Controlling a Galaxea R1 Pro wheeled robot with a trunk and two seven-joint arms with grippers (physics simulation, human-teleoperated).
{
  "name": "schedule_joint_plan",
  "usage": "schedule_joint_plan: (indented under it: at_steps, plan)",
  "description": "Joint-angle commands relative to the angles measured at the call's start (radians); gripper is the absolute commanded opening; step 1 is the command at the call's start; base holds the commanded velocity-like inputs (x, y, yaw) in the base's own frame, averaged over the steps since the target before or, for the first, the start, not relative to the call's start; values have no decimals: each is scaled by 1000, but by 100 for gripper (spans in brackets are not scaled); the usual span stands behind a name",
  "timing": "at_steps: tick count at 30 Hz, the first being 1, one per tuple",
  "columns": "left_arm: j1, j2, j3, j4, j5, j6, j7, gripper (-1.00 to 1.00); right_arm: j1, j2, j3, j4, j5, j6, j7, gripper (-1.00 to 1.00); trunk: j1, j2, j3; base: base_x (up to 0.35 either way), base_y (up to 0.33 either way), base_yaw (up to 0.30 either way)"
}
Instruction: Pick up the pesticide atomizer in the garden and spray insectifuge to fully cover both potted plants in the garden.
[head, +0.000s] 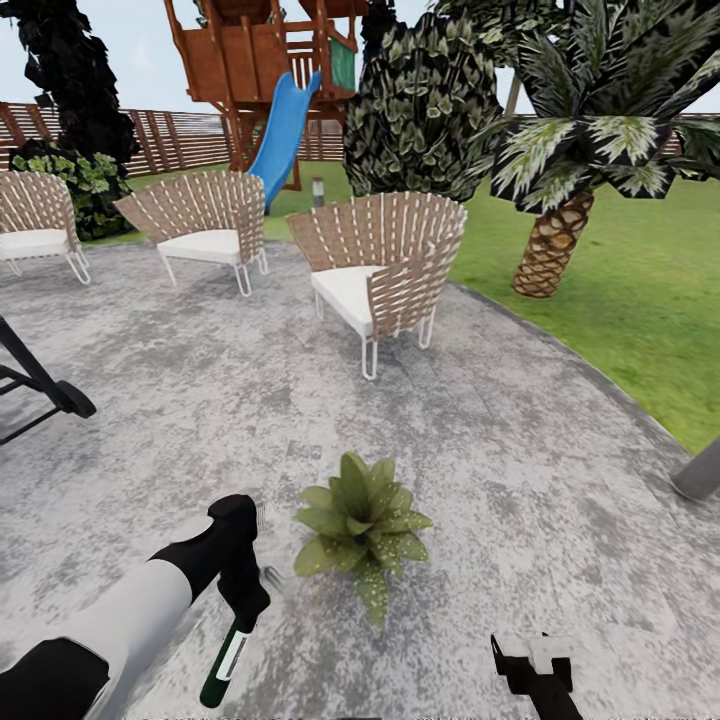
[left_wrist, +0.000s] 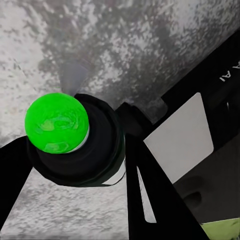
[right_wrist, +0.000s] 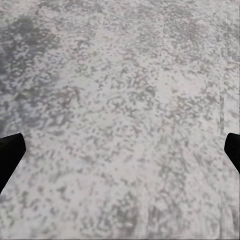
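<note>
One of the potted plants (head: 362, 525), a broad rosette with pale-speckled leaves, stands on the grey paved patio (head: 500, 440) of the garden, just ahead of me. My left gripper (head: 244, 598) is shut on the pesticide atomizer (head: 227, 655), a dark green bottle with a white label band that hangs tilted down, left of the plant. In the left wrist view the atomizer (left_wrist: 57, 125) is seen end-on, bright green, between black fingers (left_wrist: 155, 200). My right gripper (head: 533, 658) is low at the right and stands open over bare paving, with its fingertips (right_wrist: 10, 155) far apart.
Three slatted chairs, the nearest (head: 385, 265), stand beyond the plant. A palm (head: 555, 240) rises from the lawn at the right. A grey post (head: 697, 480) leans in at the right edge, and a black lounger frame (head: 40, 385) at the left. A wooden play tower with a blue slide (head: 285, 130) stands before the fence.
</note>
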Motion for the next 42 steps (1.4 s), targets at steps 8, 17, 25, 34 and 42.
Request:
schedule_joint_plan:
  at_steps: [8, 17, 25, 34, 42]
  plan:
    - [0, 0, -8, -4, -7, 11, -10, -100, -1, 0, -8, 1, 10, -4, 0, 100, 0, 0, -1, -10, 172, -87]
    - [-16, 4, -12, -9, -7, 11, -10, -100, -1, 0, -8, 1, 10, -4, 0, 100, 0, 0, -1, 0, 4, -292]
    - [-50, 15, -12, -4, -17, 15, 7, -100, -1, 0, -8, 1, 10, -4, 1, 100, 0, 0, -1, 0, 0, -300]
    - [-40, 12, -9, 7, -4, 12, 59, -100, -1, 0, -8, 2, 10, -4, 0, 100, 0, 0, -1, 0, 0, -67]
    - [-41, 16, 3, 8, -3, 14, 64, -100, -1, 0, -8, 1, 10, -4, 0, 100, 0, 0, -1, 0, 199, 0]
